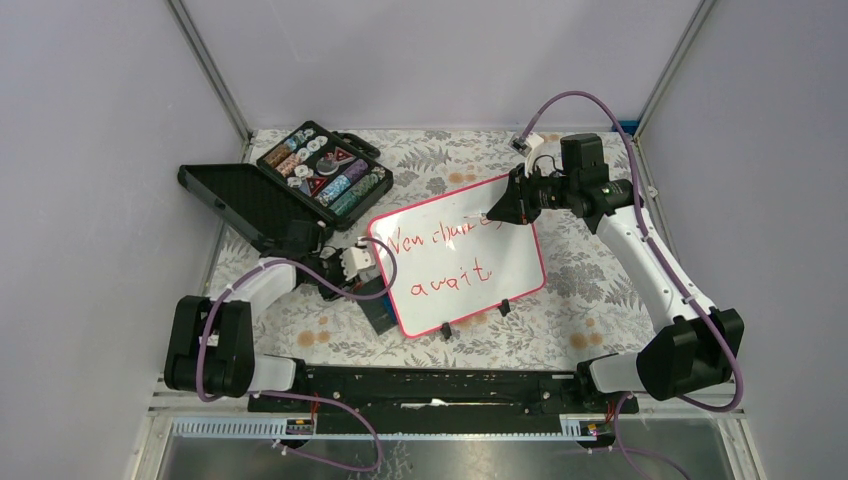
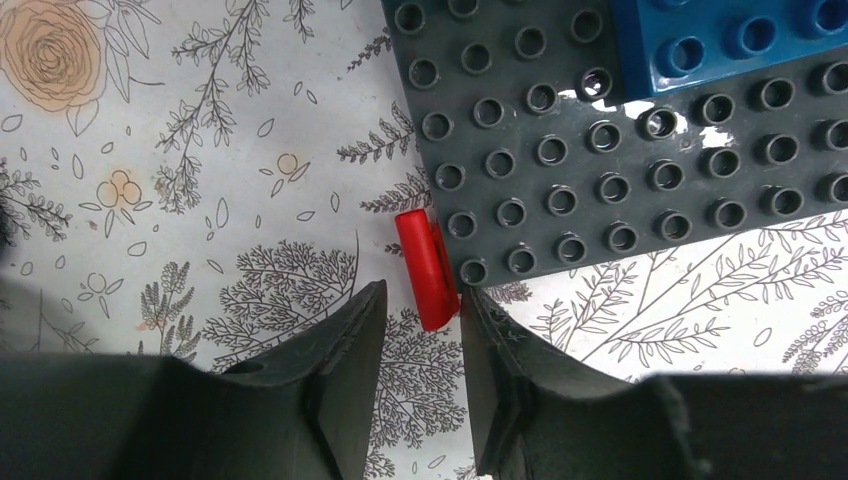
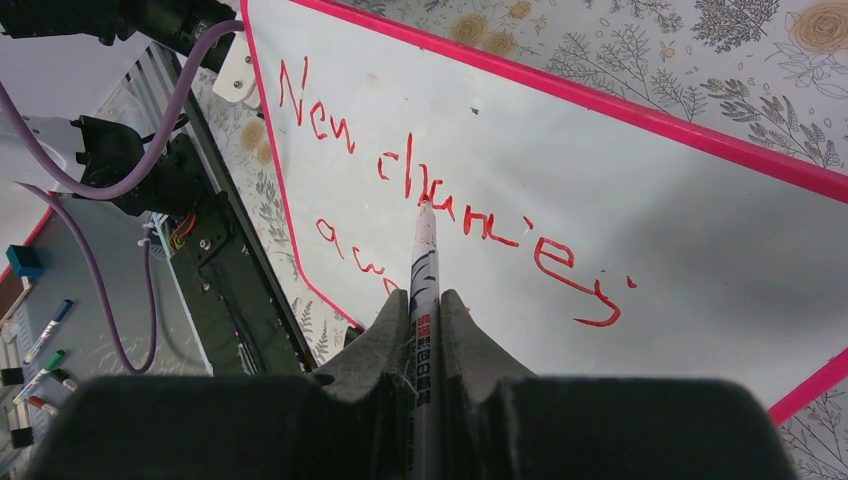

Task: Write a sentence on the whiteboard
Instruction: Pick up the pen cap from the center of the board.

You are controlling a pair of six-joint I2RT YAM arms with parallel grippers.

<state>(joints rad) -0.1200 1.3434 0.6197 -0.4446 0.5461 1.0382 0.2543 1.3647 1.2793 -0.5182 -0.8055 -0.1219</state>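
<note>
The whiteboard (image 1: pixel 512 262) with its pink-red frame lies tilted on the flowered cloth. The sentence (image 1: pixel 438 240) runs across it in red, "await" on the lower line. My right gripper (image 1: pixel 497 213) hangs over the board's upper right part, shut on a white marker (image 3: pixel 424 290). The marker's tip is at the red letters of the sentence (image 3: pixel 450 200) on the whiteboard (image 3: pixel 650 200). My left gripper (image 1: pixel 355 265) is at the board's left edge. In the left wrist view the left gripper (image 2: pixel 420 295) is open, with the end of a red cap (image 2: pixel 425 265) between its tips, against the right finger.
A dark grey studded plate (image 2: pixel 600 180) with a blue block (image 2: pixel 730 40) lies beside the red cap. A black case of poker chips (image 1: pixel 325 170) stands open at the back left, its lid (image 1: pixel 240 205) flat. Spare markers (image 3: pixel 45 335) lie beyond the table's near rail.
</note>
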